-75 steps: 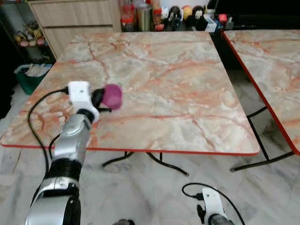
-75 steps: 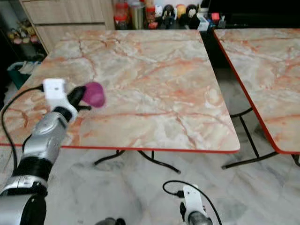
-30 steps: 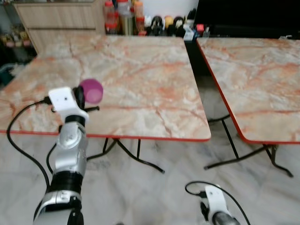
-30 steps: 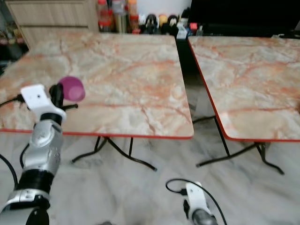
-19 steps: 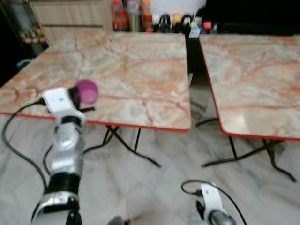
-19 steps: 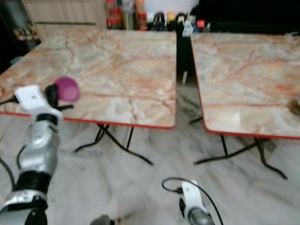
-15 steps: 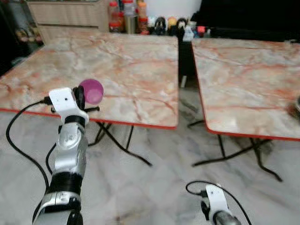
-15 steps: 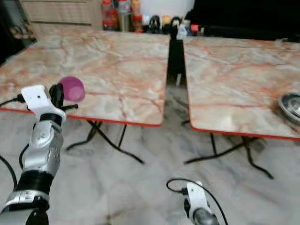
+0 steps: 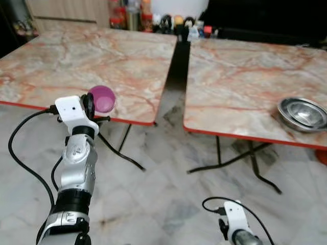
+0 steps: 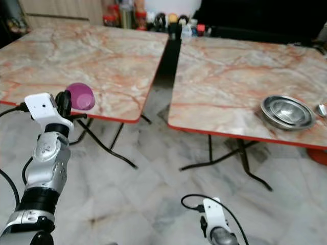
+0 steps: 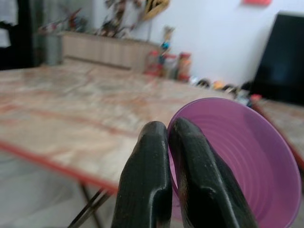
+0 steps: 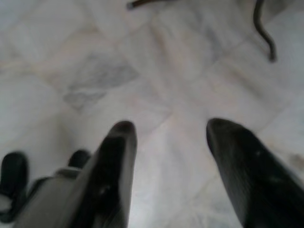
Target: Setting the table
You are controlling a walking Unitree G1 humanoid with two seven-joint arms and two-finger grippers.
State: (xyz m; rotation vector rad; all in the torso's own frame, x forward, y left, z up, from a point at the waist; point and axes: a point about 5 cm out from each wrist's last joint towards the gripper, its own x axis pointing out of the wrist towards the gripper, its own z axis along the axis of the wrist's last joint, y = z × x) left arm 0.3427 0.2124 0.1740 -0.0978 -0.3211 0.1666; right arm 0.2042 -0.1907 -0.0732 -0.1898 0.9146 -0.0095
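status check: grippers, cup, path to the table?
Left gripper shut on purple cup, held up at the left table edge. Right gripper open, low over floor. Steel bowls on right table; gap between tables.

the left gripper (image 9: 92,108) holds a purple cup (image 9: 101,98) raised at the near edge of the left marble table (image 9: 76,56); a steel bowl (image 9: 302,114) sits on the right table (image 9: 245,71).

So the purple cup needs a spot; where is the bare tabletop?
The left marble table is bare up to the jars at its far edge. The right marble table is bare left of the steel bowls, with a spoon beside them.
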